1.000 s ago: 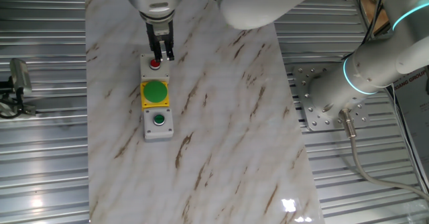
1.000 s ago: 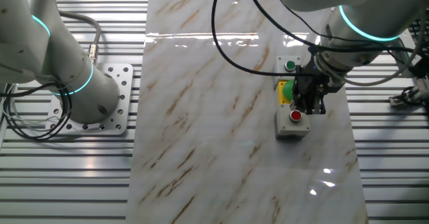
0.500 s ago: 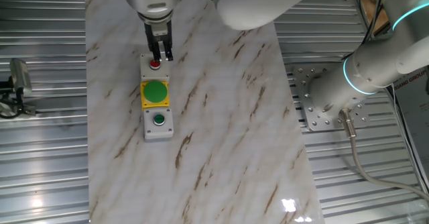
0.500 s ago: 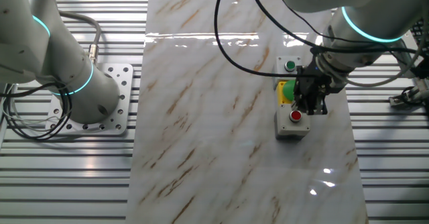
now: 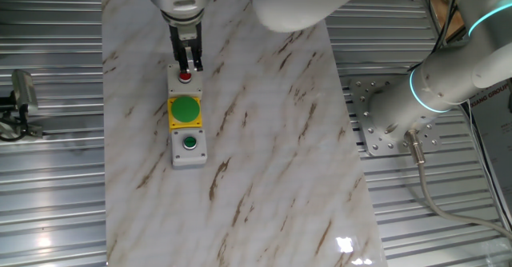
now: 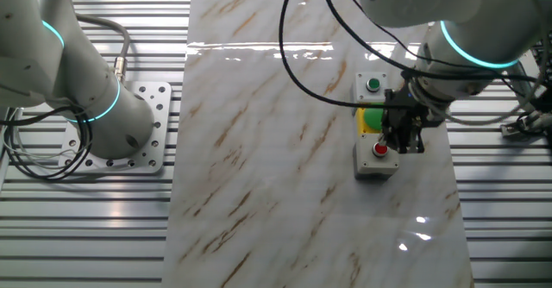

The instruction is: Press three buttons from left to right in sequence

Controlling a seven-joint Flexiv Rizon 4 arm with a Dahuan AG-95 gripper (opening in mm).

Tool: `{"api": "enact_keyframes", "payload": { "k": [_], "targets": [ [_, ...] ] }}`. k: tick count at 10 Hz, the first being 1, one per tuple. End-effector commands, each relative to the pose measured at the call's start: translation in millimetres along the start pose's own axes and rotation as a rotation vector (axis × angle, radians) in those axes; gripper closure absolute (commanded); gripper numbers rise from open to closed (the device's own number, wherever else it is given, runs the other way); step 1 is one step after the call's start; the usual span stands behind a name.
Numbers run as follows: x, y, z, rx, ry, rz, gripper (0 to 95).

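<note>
The three buttons stand in a row on the marble board. They are a small red button [image 5: 185, 77] on a grey box, a large round green button [image 5: 186, 109] on a yellow box, and a small green button [image 5: 190, 142] on a grey box. My gripper [image 5: 186, 67] points down just behind the red button, with its dark fingertips at the far edge of that box. In the other fixed view the gripper [image 6: 403, 145] hangs beside the red button [image 6: 380, 149] and hides part of the large green button [image 6: 370, 117]. The small green button [image 6: 373, 85] shows clearly. The fingers stand narrow, and I cannot tell whether the tips touch.
The marble board [image 5: 264, 163] lies on a ribbed metal table. A second arm's base [image 5: 448, 91] stands on a bolted plate to the right of the board, and it also shows in the other fixed view [image 6: 86, 107]. Black cables [image 6: 302, 55] arc above the board.
The gripper has shifted slightly sideways over the red button's box, coming more in line with the red button. The buttons have not moved.
</note>
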State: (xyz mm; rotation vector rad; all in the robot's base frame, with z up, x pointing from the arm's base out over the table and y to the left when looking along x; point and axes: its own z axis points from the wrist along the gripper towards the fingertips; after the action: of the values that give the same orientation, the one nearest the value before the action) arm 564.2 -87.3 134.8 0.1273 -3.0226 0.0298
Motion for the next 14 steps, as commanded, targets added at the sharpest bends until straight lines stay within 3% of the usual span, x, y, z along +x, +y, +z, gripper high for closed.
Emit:
{"api": "enact_keyframes", "payload": {
  "k": [1, 5, 14],
  "targets": [
    [-2.1, -0.3, 1.0, -0.005, -0.003, 0.001, 95.0],
    [-4.5, -1.1, 13.7, -0.006, -0.042, -0.003, 95.0],
    [-9.6, -1.3, 23.3, -0.005, -0.057, -0.012, 95.0]
  ]
}}
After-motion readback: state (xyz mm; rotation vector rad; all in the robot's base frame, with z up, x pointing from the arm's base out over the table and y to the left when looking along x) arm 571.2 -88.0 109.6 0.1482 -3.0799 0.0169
